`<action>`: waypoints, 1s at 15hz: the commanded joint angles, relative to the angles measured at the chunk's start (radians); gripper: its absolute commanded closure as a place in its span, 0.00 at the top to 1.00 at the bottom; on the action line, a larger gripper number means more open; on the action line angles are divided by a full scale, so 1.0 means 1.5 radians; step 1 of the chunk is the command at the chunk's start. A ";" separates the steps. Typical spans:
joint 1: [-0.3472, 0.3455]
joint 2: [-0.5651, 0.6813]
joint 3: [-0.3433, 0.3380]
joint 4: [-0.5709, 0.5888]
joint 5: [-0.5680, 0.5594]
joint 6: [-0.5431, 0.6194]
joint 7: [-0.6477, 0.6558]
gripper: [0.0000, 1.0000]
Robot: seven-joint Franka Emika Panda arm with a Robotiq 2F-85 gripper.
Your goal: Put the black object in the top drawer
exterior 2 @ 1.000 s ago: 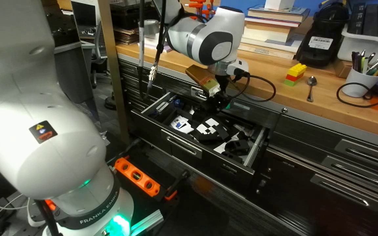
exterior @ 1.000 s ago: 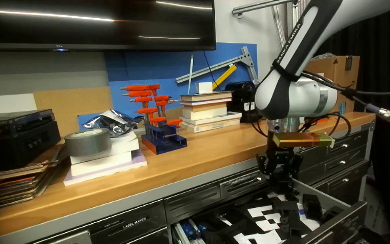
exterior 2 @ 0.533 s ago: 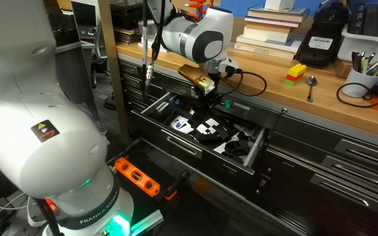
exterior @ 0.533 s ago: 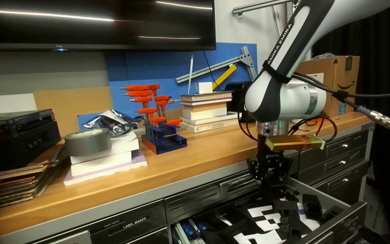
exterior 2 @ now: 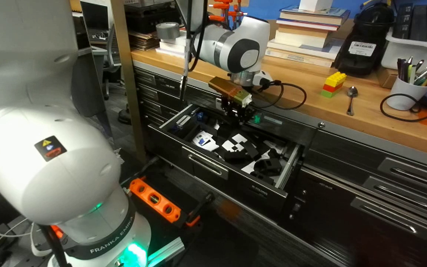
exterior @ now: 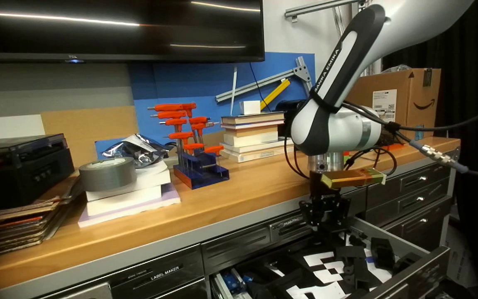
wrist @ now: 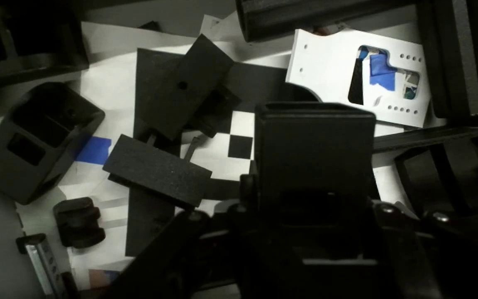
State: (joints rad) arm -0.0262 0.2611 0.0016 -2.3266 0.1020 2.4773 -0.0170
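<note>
The top drawer (exterior 2: 241, 185) is pulled open, dark grey with a long silver handle; its front also shows in an exterior view (exterior: 421, 272). Black parts and black-and-white patterned sheets lie inside. My gripper (exterior: 326, 220), also in an exterior view (exterior 2: 237, 113), points down over the rear part of the open drawer. In the wrist view my gripper (wrist: 311, 199) is shut on the black object (wrist: 315, 153), a hollow boxy black piece. The held object looks above the drawer's contents; the gap under it is hard to judge. Its lower end blends with dark parts in both exterior views.
The wooden counter edge (exterior: 239, 205) runs behind the drawer. Books (exterior 2: 302, 35), a toy brick stack (exterior 2: 333, 84), a spoon (exterior 2: 351, 100) and a pen cup (exterior 2: 404, 91) stand on it. A white plate (wrist: 326, 74) and black housings (wrist: 40, 141) lie in the drawer.
The gripper, with the black object, has shifted left and slightly down in an exterior view, toward the drawer's middle. The drawer and its contents have not moved.
</note>
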 commanded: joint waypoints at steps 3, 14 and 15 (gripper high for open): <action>-0.019 0.055 0.018 0.047 0.015 0.010 -0.091 0.31; -0.037 0.101 0.037 0.051 0.027 0.027 -0.145 0.31; -0.038 0.105 0.038 0.056 0.027 0.024 -0.145 0.31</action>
State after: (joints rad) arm -0.0614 0.3642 0.0389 -2.2835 0.1149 2.5249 -0.1993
